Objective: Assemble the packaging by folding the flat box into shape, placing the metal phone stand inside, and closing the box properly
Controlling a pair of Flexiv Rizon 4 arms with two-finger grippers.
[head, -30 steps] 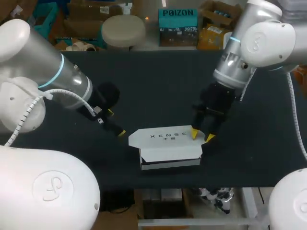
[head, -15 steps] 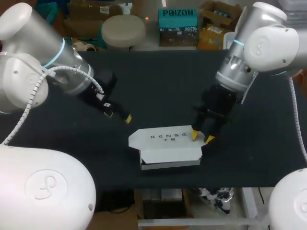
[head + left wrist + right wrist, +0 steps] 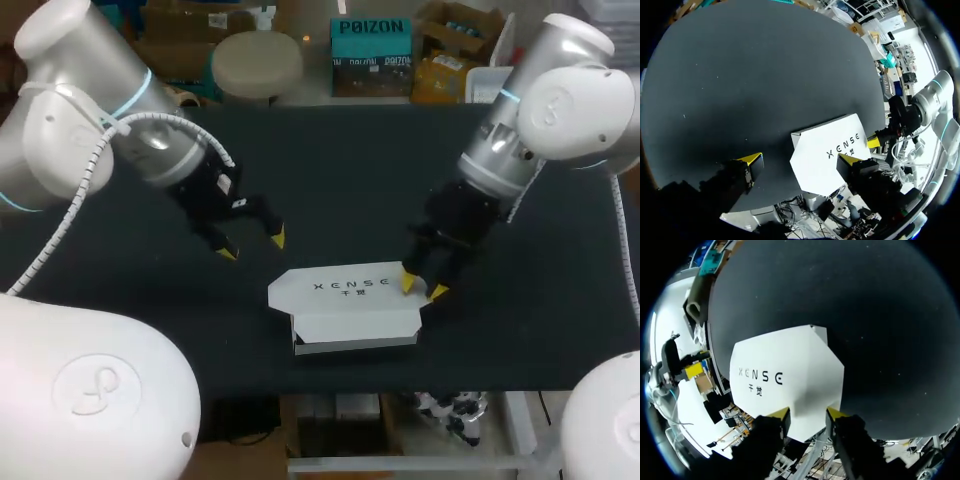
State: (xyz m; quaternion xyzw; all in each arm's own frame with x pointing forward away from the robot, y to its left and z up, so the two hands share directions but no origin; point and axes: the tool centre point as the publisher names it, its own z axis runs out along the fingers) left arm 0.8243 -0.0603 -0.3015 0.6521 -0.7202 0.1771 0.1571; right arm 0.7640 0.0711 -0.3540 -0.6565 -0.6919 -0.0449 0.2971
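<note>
Our left pincer [image 3: 253, 245] hangs open over the tabletop [image 3: 330, 180] beside the white box [image 3: 345, 300] — our right pincer [image 3: 421, 288], tips slightly parted, meets its right edge.

The left end effector [image 3: 253, 245] shifts a little across the worktop [image 3: 330, 170] toward the middle, turning as it goes. Now it hangs near the white box's [image 3: 345, 300] back left corner.

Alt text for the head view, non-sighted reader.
A white box lies near the front of a black table, lid flap folded over it. The right gripper is at the box's right end; the left gripper hangs open behind its left end, apart from it.
</note>
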